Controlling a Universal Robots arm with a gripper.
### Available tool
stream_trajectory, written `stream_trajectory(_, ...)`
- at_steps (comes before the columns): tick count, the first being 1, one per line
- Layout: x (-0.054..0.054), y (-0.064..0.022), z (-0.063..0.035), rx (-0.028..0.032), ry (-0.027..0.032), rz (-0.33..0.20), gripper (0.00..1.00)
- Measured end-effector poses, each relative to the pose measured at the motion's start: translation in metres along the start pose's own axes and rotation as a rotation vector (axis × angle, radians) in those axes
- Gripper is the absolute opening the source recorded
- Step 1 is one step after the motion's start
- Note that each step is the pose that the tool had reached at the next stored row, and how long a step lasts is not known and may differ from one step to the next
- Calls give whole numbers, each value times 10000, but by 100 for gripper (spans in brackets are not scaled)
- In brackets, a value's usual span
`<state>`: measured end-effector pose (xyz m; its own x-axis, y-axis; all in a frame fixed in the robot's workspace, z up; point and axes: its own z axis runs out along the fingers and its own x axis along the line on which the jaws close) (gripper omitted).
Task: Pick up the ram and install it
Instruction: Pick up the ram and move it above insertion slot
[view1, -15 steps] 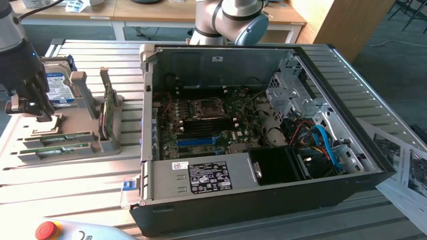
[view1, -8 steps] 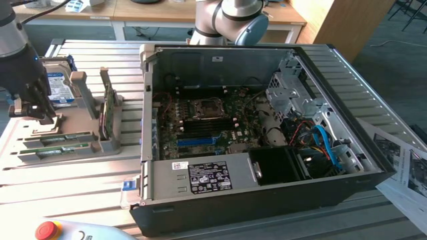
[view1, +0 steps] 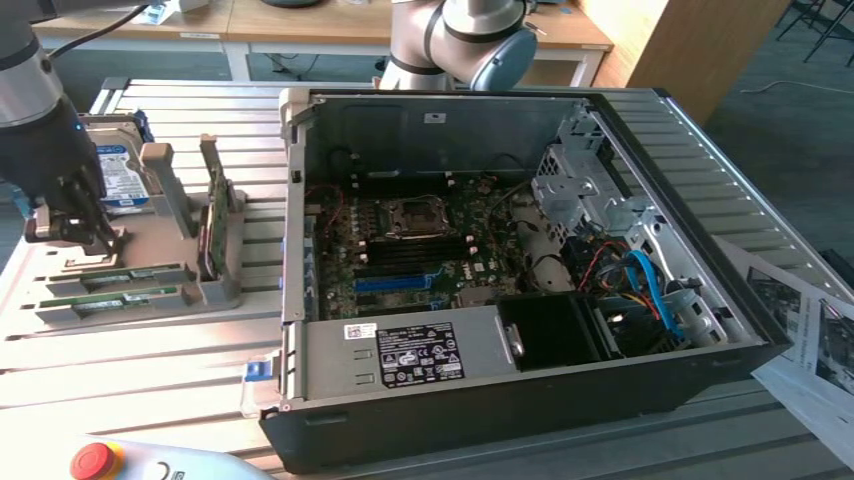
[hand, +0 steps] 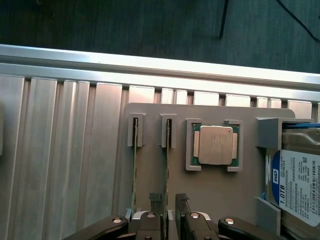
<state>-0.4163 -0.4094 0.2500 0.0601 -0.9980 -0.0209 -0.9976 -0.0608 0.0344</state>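
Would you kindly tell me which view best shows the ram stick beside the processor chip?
The exterior view: there the ram stick sits in its grey holder with its long green side showing. The wrist view meets the ram stick edge-on, a thin line between the open fingers, with the processor chip next to it.

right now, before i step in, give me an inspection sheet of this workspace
surface: ribbed aluminium table carrying a grey parts holder
job's things: ram standing on edge in the holder; open pc case with its motherboard exposed
clutter: second stick, cpu, hard drive, green card, red button, papers
grippers: hand open, above the ram
cables: blue cable inside the case
surroundings: wooden desks behind the table
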Motion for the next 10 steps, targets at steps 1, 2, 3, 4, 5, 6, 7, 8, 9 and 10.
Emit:
stream_trajectory(1, 0, 0, 11, 1, -1, 0, 25)
stream_trajectory(2, 0, -1, 20, 0, 0, 0, 25)
stream_trajectory(3, 0, -1, 26, 0, 0, 0, 25)
stream_trajectory(4, 1, -1, 26, -3, 1, 0, 25)
stream_trajectory(5, 1, 0, 26, -3, 2, 1, 25)
stream_trajectory(6, 1, -1, 26, -2, 1, 0, 25)
stream_trajectory(7, 0, -1, 27, -1, 1, 1, 25)
stream_trajectory(8, 0, -1, 27, 0, 0, 0, 25)
stream_trajectory(9, 1, -1, 27, 0, 0, 0, 25)
stream_trajectory(10, 1, -1, 27, 0, 0, 0, 25)
